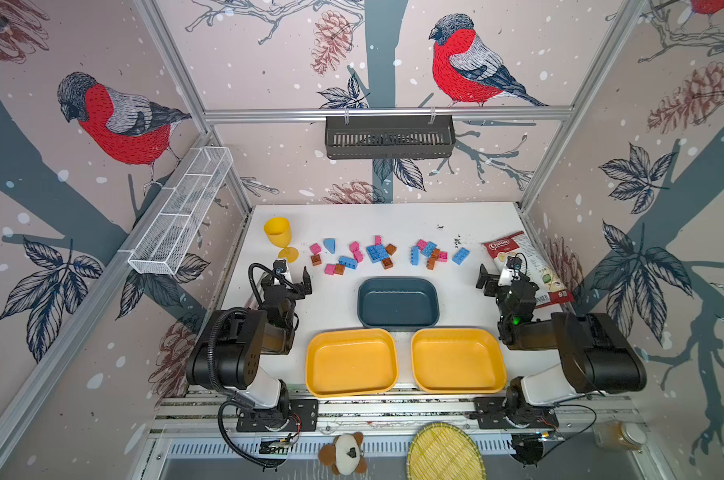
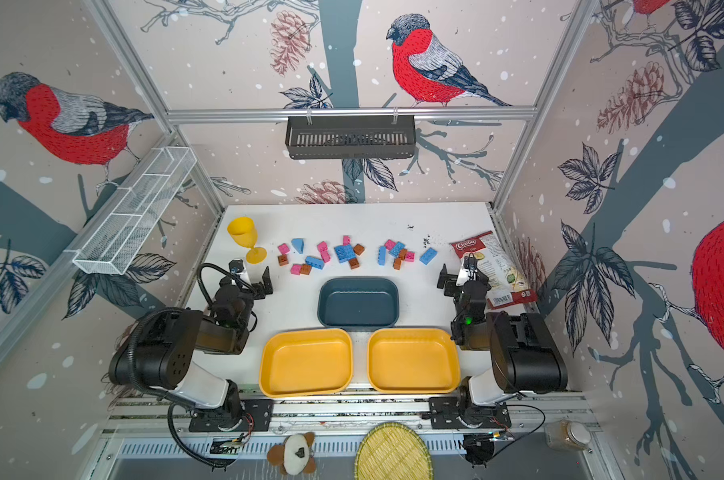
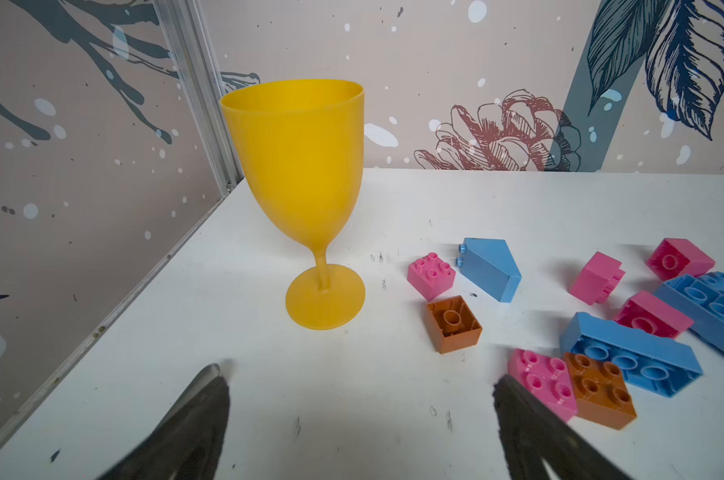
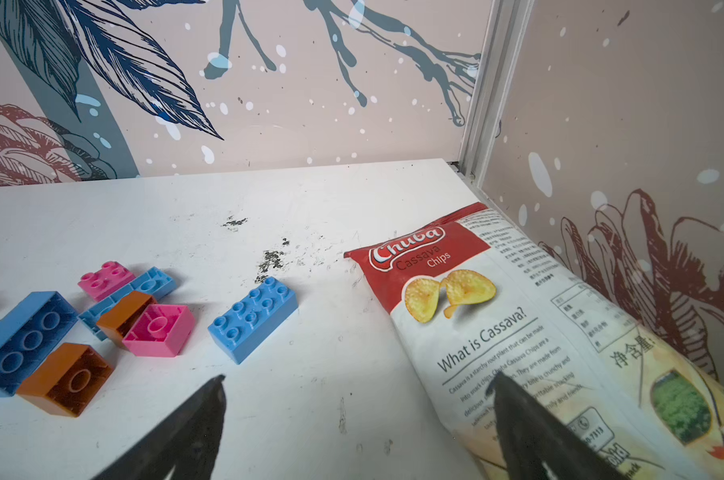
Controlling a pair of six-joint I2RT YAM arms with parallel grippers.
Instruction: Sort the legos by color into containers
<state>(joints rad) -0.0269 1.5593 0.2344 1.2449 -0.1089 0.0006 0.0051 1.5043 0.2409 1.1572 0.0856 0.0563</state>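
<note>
Pink, light blue and brown legos [image 1: 376, 252] lie scattered in a band across the back of the white table in both top views, among them a blue wedge [image 3: 491, 268] and a lone blue brick [image 4: 253, 319]. In front of them a dark teal tray [image 1: 397, 305] sits empty, with two empty yellow-orange trays [image 1: 351, 361] [image 1: 458, 359] nearer the front edge. My left gripper [image 1: 294, 274] [image 3: 358, 374] hovers open just left of the legos, a pink-and-brown pair [image 3: 559, 382] beside one finger. My right gripper [image 1: 496, 272] [image 4: 359, 377] is open and empty to their right.
A yellow goblet [image 1: 278, 232] stands at the back left, just beyond my left gripper. A chips bag [image 1: 526, 266] lies along the right wall under one right finger. On the walls hang a black slotted basket [image 1: 389, 137] and a white mesh basket [image 1: 181, 212].
</note>
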